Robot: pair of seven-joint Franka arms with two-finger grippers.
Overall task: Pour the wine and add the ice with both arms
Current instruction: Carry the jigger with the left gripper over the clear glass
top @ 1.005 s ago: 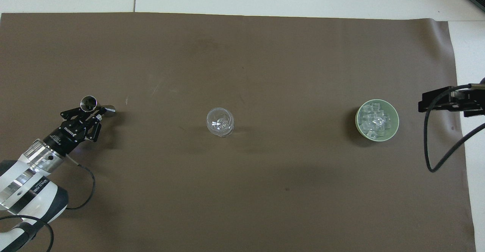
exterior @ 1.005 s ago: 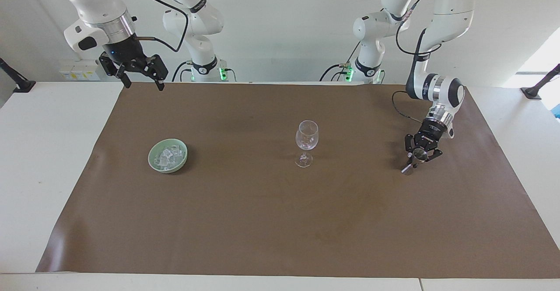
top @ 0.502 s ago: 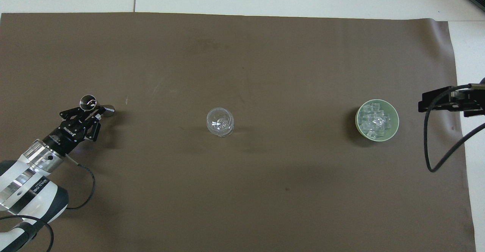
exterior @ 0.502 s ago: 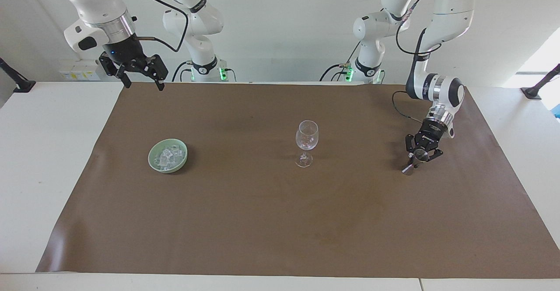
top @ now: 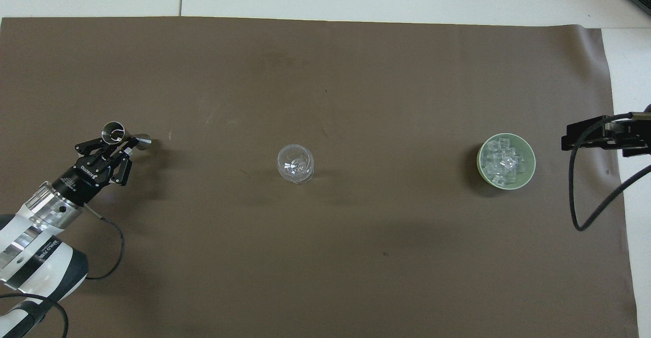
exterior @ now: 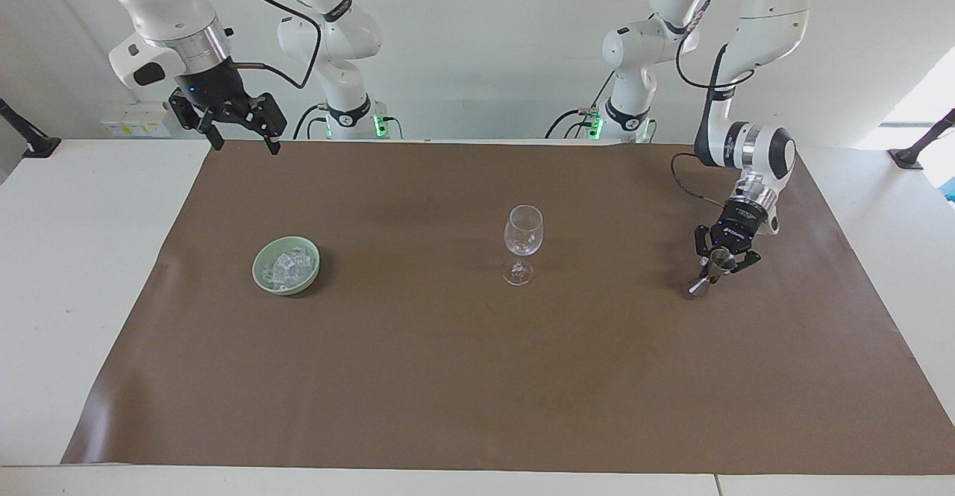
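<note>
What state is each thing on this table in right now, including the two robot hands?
Wine glass: upright on the brown mat, looks empty.
Green bowl: upright, holds a heap of ice cubes.
Metal jigger: gripped, tilted, held a little above the mat.
Left gripper: shut on the metal jigger.
Right gripper: open, empty, waiting in the air over the mat's edge.

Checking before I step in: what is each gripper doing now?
Left gripper: shut on the metal jigger.
Right gripper: open, empty, waiting.
</note>
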